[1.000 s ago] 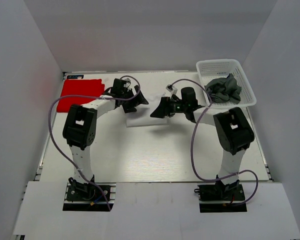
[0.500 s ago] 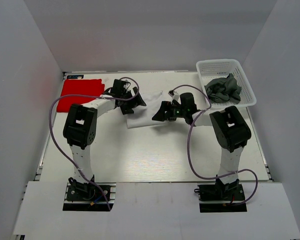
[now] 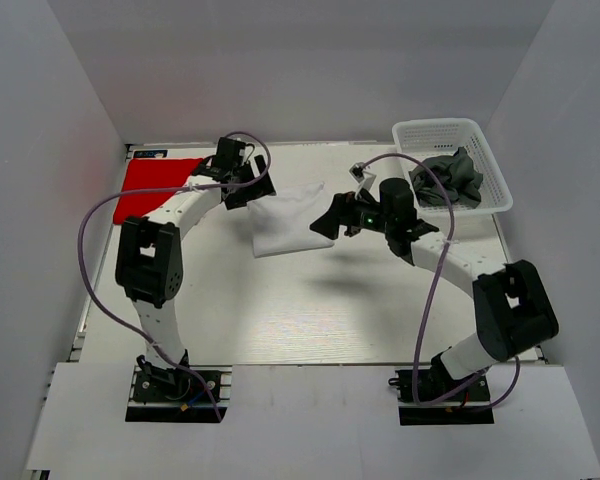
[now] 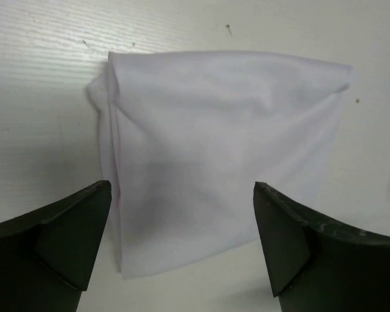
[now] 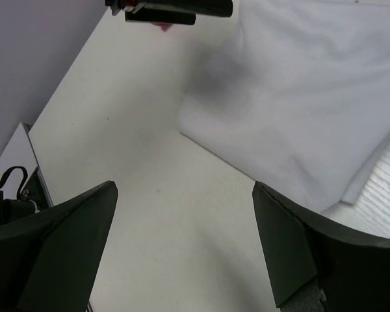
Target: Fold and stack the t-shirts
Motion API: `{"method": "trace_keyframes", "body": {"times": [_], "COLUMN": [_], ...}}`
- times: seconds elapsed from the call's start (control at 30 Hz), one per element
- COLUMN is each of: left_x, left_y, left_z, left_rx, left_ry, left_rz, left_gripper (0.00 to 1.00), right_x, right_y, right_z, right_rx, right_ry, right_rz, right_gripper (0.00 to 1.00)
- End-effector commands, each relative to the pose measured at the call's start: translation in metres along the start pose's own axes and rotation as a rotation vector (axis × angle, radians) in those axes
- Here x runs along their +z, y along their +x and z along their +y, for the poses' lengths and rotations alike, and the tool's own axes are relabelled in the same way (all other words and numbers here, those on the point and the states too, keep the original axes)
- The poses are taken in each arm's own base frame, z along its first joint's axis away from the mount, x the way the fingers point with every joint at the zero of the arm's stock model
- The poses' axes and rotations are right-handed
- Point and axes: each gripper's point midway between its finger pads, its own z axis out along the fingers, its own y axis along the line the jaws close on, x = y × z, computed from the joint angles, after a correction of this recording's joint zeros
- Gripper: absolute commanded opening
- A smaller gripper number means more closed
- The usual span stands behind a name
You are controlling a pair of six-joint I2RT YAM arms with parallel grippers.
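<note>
- At mid-table, I saw the folded white t-shirt (image 3: 285, 222) lying flat (red t-shirt (image 3: 155, 185) far left, grey t-shirt (image 3: 448, 178) in the basket (image 3: 440, 127)).
- My left gripper (image 3: 248, 190) hung over its left edge, jaws wide, empty.
- My right gripper (image 3: 332, 214) likewise, beside its right edge.

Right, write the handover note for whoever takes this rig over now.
Left gripper: open, empty, above the white t-shirt.
Right gripper: open, empty, just off that shirt's right edge.
Things: the white t-shirt lies folded mid-table. The red t-shirt lies folded flat at the far left. The dark grey t-shirt is crumpled in the basket at the far right.
Done: red and white look folded.
Left: white and red lie apart, so they are not yet stacked. The grey one needs taking out, folding and adding to the stack.
</note>
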Motion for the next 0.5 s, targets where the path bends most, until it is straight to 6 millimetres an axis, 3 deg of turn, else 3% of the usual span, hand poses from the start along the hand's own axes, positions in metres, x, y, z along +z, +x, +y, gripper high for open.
{"method": "trace_keyframes", "body": {"times": [0.0, 0.1, 0.13, 0.3, 0.4, 0.47], "left_x": [0.011, 0.023, 0.032, 0.042, 0.052, 0.059], "left_y": [0.003, 0.006, 0.017, 0.027, 0.034, 0.046], "left_z": [0.021, 0.026, 0.034, 0.041, 0.046, 0.044], "left_rx": [0.041, 0.04, 0.038, 0.036, 0.035, 0.049], "left_ry": [-0.109, -0.137, -0.159, -0.177, -0.187, -0.171], "left_rz": [0.058, 0.088, 0.124, 0.155, 0.171, 0.209], "left_gripper": [1.0, 1.0, 1.0, 1.0, 0.92, 0.8], "right_x": [-0.014, -0.028, -0.033, -0.054, -0.062, -0.066], "right_y": [0.004, -0.005, -0.003, -0.01, -0.009, -0.005], "right_z": [-0.009, -0.007, -0.008, -0.014, -0.02, -0.022], "right_rx": [-0.012, -0.029, -0.03, -0.053, -0.058, -0.064], "right_ry": [0.092, 0.143, 0.157, 0.257, 0.312, 0.317], "right_rz": [-0.008, -0.051, -0.058, -0.1, -0.108, -0.107], "right_gripper": [0.9, 0.9, 0.9, 0.9, 0.9, 0.9]}}
